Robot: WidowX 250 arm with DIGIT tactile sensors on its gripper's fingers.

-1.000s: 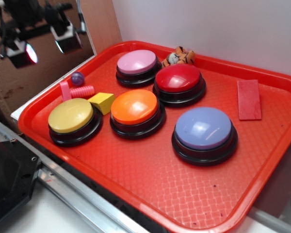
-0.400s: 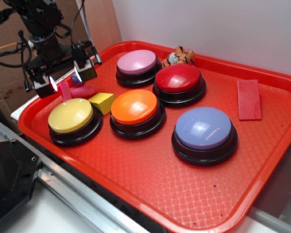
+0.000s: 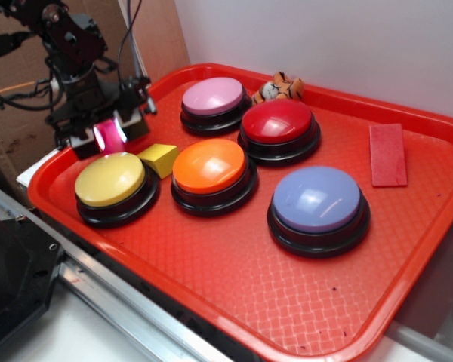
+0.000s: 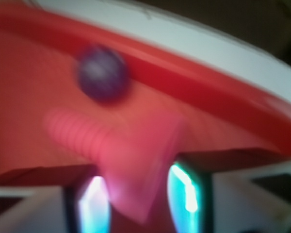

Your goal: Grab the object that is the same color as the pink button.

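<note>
Pink plastic fills the space between the 2 lit fingers of the claw (image 4: 136,194) in the wrist view: it is the flat square head of the pink bolt toy (image 4: 131,160), with its ribbed shaft pointing away to the upper left. The picture is blurred, so I cannot tell if the pads already press the head; the jaws look parted only a little wider than it. The claw stands low at the back left corner of the red tray (image 3: 234,302), because the toy lies there on the tray floor, just beside the small purple ball (image 4: 103,74) near the rim. In the exterior view the claw hides the toy's shaft, but the pink head shows between the fingers. The yellow button (image 3: 109,179) and the yellow block (image 3: 160,157) are near. The pink button (image 3: 212,96), whose colour the toy matches, sits further back.
</note>
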